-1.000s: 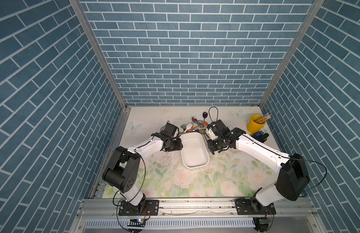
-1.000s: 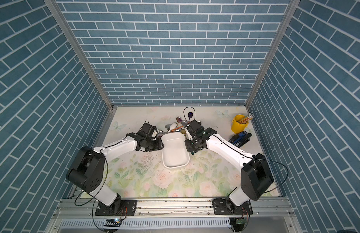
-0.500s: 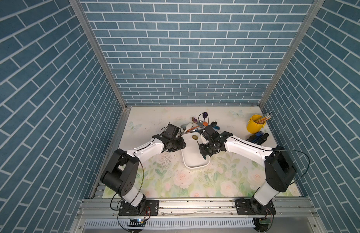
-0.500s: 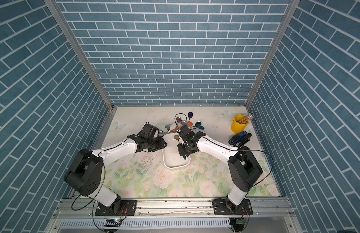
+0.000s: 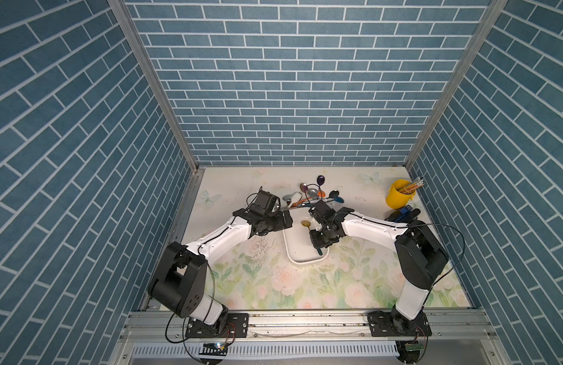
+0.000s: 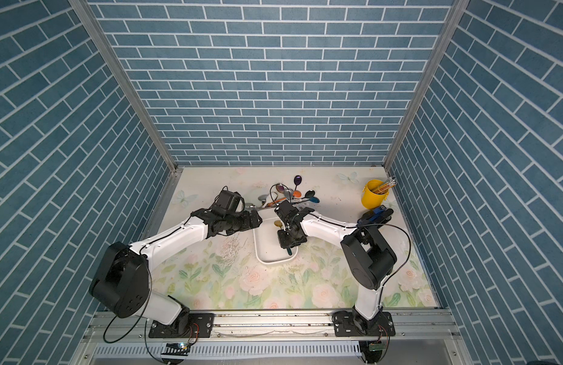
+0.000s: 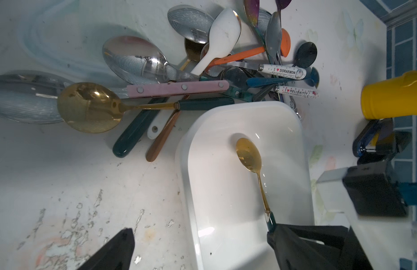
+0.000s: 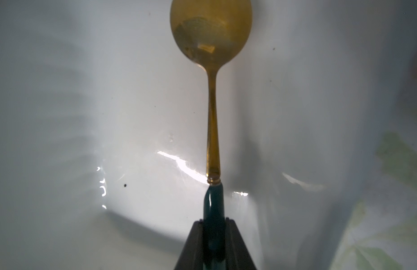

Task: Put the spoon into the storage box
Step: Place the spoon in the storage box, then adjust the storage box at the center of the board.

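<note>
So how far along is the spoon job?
Done: the gold-bowled, teal-handled spoon is over the floor of the white rounded plastic storage box. In hand: the right gripper is shut on its handle. Remaining: release it. The left gripper is open, empty, beside the box.

A floral-print mat (image 5: pixel 274 278) covers the table, boxed in by blue brick-pattern walls (image 5: pixel 299 94). Taking the back wall as 12 o'clock, a heap of loose spoons (image 5: pixel 311 197) lies toward 12 o'clock of the table's centre. It includes a pink riveted handle (image 7: pixel 177 89), a large gold bowl on a dark green handle (image 7: pixel 90 107), a white ceramic soup spoon (image 7: pixel 222 35), an orange spoon (image 7: pixel 245 55), and white handles printed "Doraemon" (image 7: pixel 282 71) and "Hello Kitty" (image 7: pixel 296 91). At 2 o'clock stands a yellow cup (image 5: pixel 399 198) holding pencils (image 5: pixel 414 186). A blue-and-black object (image 5: pixel 401 215) lies just beside the cup at its 6 o'clock. Scuffed flecks (image 5: pixel 259 251) mark the mat at 9 o'clock of centre.
</note>
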`<state>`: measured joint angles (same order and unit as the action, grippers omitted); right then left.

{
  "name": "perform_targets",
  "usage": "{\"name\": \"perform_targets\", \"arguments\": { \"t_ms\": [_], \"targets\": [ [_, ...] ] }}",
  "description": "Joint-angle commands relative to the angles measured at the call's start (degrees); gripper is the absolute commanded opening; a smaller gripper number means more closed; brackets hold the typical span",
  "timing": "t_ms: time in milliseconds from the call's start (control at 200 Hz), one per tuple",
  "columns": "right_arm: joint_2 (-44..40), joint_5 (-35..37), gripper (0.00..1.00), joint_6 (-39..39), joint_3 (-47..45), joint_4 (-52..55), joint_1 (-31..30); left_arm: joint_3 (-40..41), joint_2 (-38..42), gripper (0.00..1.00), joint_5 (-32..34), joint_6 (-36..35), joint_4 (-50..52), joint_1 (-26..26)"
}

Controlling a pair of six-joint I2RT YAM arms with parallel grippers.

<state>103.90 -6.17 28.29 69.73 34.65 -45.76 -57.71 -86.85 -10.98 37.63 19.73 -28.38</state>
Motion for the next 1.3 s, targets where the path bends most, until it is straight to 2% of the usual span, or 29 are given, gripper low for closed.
{"name": "perform_targets", "arguments": {
  "t_ms": [0,285,530,690,940,1165,1295],
  "targets": [
    [1.7,0.6,0.14,0.8,2.3,2.3,-0.1,-0.2,1.7,1.00,1.1,-1.6,1.6,1.2],
    [3.5,1.0,0.18,0.6,3.2,2.6,0.0,-1.0,-0.8,1.00,-2.5,-6.6,5.4,3.4],
    [3.2,1.3,0.37,0.1,3.9,3.2,0.0,-6.0,-4.7,0.99,-2.5,-12.9,12.3,3.0],
    [0.5,1.5,0.43,0.0,5.9,4.3,0.0,-7.7,-6.0,1.00,-1.5,-13.8,14.2,2.0],
    [-3.2,4.4,0.46,-2.2,10.4,6.1,1.8,-10.0,-10.5,0.84,-1.9,-15.7,15.0,-1.0],
    [-7.9,7.2,0.47,-4.6,8.5,4.7,5.4,-13.3,-14.8,0.80,-3.2,-18.0,16.8,-2.5],
    [-10.3,7.9,0.48,-6.3,7.8,5.0,9.5,-14.7,-16.6,0.77,-4.0,-18.5,16.6,-3.8]
  ]
}}
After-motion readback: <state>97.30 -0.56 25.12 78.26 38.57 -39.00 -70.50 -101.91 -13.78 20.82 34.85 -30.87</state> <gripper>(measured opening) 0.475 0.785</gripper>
